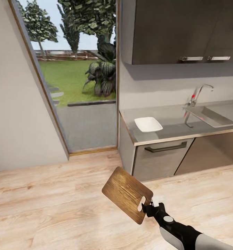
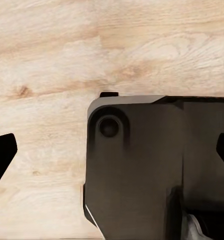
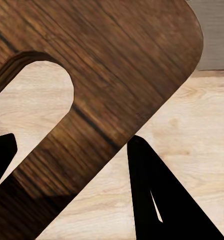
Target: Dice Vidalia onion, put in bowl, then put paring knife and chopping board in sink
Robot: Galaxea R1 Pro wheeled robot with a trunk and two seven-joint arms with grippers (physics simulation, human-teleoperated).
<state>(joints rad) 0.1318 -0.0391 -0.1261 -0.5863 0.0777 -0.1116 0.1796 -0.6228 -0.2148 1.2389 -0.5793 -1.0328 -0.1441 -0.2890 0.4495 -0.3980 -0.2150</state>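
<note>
The right gripper (image 1: 148, 207) is clamped on the chopping board (image 1: 127, 194) at the end with the handle slot, holding it in the air above the light wooden floor (image 1: 54, 208). The board is tilted, its free end pointing up and toward the robot's left. In the right wrist view, the chopping board (image 3: 112, 75) lies across the frame between the two dark fingers (image 3: 157, 195), with the rounded slot open to the floor below.

The left gripper (image 2: 112, 150) appears in the left wrist view as two dark fingertips at the frame edges, set wide apart, with nothing between them. A dark part of the robot's body (image 2: 152, 165) lies beyond it, above the floor.

The countertop (image 1: 172, 132) runs along the far wall over grey cabinets. The bowl (image 1: 148, 124) stands on it near its left end. The sink (image 1: 214, 116) is set into the countertop to the right of the bowl, well apart from it. The faucet (image 1: 199, 93) with its red knob rises behind the basin.

A glass door (image 1: 78, 69) to the left of the counter looks onto a lawn and trees.

No brand, label or legible writing appears on any item.
</note>
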